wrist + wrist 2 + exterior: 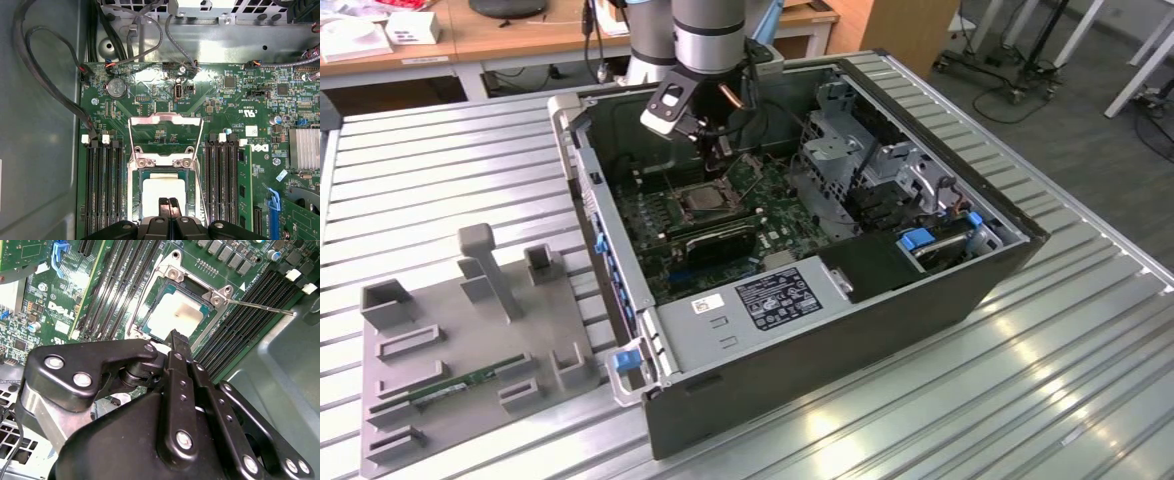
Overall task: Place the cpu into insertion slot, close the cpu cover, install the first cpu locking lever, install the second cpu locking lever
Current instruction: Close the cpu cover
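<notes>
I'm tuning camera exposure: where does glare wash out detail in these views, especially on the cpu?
In the second wrist view the cpu face is blown out near white, with the dark hand in front of it; in the first wrist view it reads pale cream, and the chassis wall reflects brightly; in the exterior view light streaks glare on the ribbed table.

1. We see even, bright light from above; pale streaks glare on the ribbed surface.
2. Inside the case it is dimmer, shadowed.
3. In both wrist views the cpu washes out white.
</notes>
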You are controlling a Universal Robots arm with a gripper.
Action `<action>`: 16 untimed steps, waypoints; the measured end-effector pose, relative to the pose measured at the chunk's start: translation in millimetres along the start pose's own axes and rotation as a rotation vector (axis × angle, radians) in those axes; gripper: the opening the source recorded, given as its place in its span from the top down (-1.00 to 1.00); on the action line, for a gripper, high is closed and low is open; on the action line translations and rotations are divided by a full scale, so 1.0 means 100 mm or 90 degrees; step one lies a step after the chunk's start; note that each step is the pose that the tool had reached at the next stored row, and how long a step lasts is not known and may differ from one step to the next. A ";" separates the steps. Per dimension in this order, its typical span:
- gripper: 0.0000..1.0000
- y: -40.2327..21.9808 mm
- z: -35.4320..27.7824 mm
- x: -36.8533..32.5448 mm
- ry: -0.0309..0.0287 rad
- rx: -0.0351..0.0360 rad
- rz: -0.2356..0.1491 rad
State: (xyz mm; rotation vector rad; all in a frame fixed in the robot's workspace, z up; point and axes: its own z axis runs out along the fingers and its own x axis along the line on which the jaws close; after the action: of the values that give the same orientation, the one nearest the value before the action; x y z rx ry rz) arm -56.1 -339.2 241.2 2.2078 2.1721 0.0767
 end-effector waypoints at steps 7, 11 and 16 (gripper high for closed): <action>0.79 0.006 -0.085 0.001 0.0000 0.0000 0.000; 0.79 0.011 -0.166 0.001 0.0000 0.0000 0.000; 0.79 0.016 -0.247 0.001 0.0000 0.0000 0.000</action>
State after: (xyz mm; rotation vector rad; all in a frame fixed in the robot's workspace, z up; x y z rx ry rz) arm -56.1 -339.2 266.0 2.2077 2.1721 0.0767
